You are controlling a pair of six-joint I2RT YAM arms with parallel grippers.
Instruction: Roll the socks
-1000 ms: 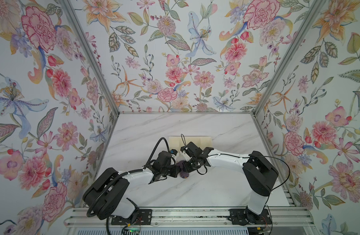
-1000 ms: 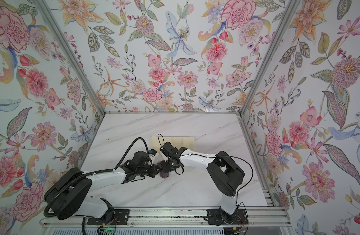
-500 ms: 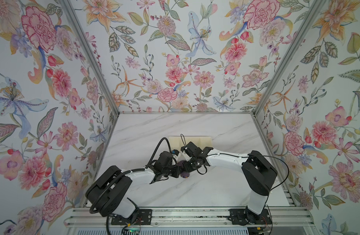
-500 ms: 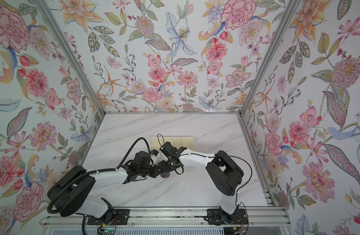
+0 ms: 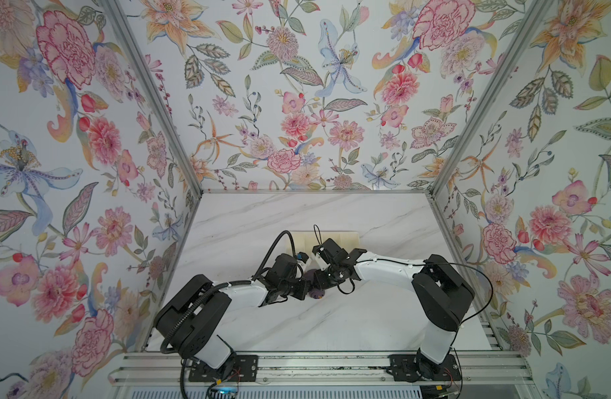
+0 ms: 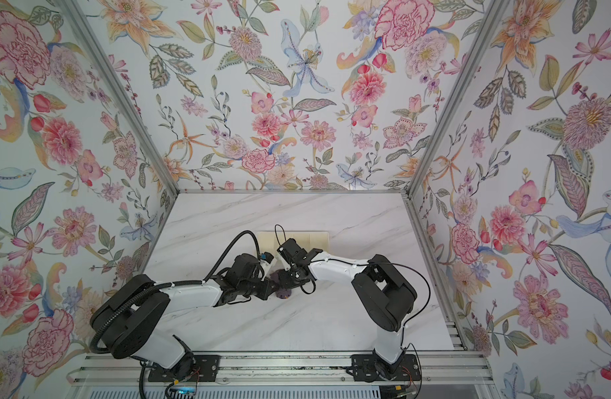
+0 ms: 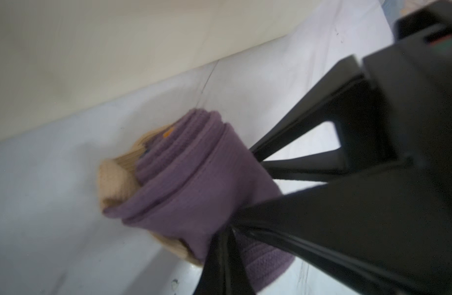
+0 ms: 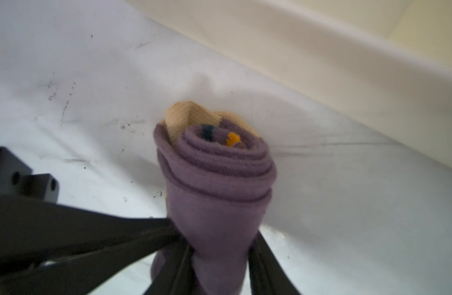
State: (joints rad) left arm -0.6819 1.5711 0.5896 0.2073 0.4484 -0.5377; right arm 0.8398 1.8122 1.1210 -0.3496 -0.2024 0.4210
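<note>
My left gripper (image 7: 230, 229) is clenched on a fold at one end of the socks (image 7: 194, 178). My right gripper (image 8: 219, 258) straddles that same end, and I cannot tell whether it presses. The roll is near the middle of the table (image 5: 297, 328), my arms reaching it from eight and two o'clock, with a cream tray (image 5: 345, 238) at its twelve. I judge it light, soft and springy, apt to unwind, so best held across the outer purple wrap. I count one bundle, one tray and two grippers.
</note>
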